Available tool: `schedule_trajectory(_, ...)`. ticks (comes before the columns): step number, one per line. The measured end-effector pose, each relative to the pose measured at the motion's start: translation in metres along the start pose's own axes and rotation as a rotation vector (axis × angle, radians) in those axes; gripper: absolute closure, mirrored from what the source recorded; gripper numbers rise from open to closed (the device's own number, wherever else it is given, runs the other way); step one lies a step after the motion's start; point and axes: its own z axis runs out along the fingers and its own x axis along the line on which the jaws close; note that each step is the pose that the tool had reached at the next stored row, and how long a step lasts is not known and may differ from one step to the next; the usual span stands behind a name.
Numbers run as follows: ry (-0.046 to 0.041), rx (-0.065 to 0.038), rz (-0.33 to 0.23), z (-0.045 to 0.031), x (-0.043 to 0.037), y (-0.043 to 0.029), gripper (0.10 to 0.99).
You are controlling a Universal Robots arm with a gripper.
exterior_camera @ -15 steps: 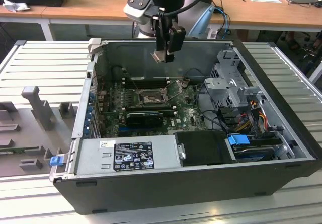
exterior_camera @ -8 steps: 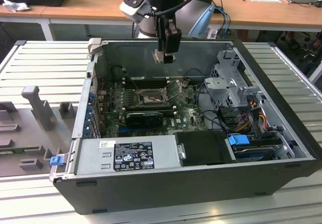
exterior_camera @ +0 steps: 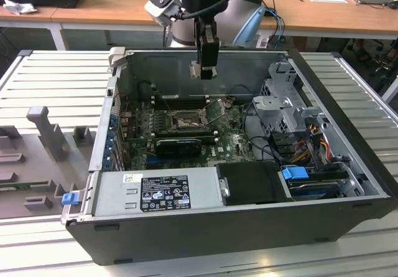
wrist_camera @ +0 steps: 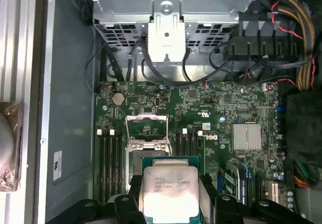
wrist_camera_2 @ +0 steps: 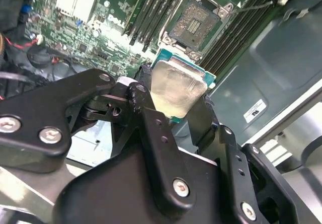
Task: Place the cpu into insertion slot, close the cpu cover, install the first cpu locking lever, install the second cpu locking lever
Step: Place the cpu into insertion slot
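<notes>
My gripper (exterior_camera: pixel 204 71) hangs inside the open computer case, above the green motherboard (exterior_camera: pixel 230 141). It is shut on the cpu (wrist_camera_2: pixel 177 89), a flat silvery square with a green edge held between the black fingers (wrist_camera_2: pixel 142 90). In the first wrist view the cpu (wrist_camera: pixel 168 188) is just short of the insertion slot (wrist_camera: pixel 139 156). That slot (wrist_camera_2: pixel 197 23) lies bare and dark, with the cpu apart from it. The cpu cover (wrist_camera: pixel 146 127) is swung up and open. A thin locking lever (wrist_camera_2: pixel 251 5) sticks out beside the socket.
Long black memory slots (wrist_camera_2: pixel 153 12) flank the socket. A grey power supply box (exterior_camera: pixel 158 193) fills the case's near side. The drive cage (exterior_camera: pixel 289 106) and bundled cables (exterior_camera: pixel 311 134) sit at the exterior view's right. The case wall (exterior_camera: pixel 205 65) is close behind the gripper.
</notes>
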Motion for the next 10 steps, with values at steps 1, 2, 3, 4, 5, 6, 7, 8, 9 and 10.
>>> schedule_trajectory(1,-0.0003,0.0,0.002,0.0004,0.0,-0.0012,0.561)
schedule_trajectory(2,0.0012,0.0,-0.016,0.001,-0.0001,-0.0015,0.561)
schedule_trajectory(3,0.0054,0.001,-0.061,0.0019,-0.0001,-0.0016,0.561)
schedule_trajectory(4,0.0075,0.002,-0.085,0.0022,-0.0001,-0.0017,0.561)
schedule_trajectory(5,0.0083,0.002,-0.095,0.0024,-0.0001,-0.0017,0.561)
schedule_trajectory(6,0.0084,0.002,-0.096,0.0029,-0.0001,-0.0017,0.561)
schedule_trajectory(7,0.0086,0.002,-0.096,0.0035,-0.0001,-0.0018,0.561)
schedule_trajectory(8,0.0085,0.002,-0.096,0.0045,-0.0001,-0.0018,0.561)
schedule_trajectory(9,0.0077,0.002,-0.096,0.0051,-0.0001,-0.0019,0.561)
schedule_trajectory(10,0.0069,0.002,-0.096,0.0059,-0.0002,-0.0019,0.561)
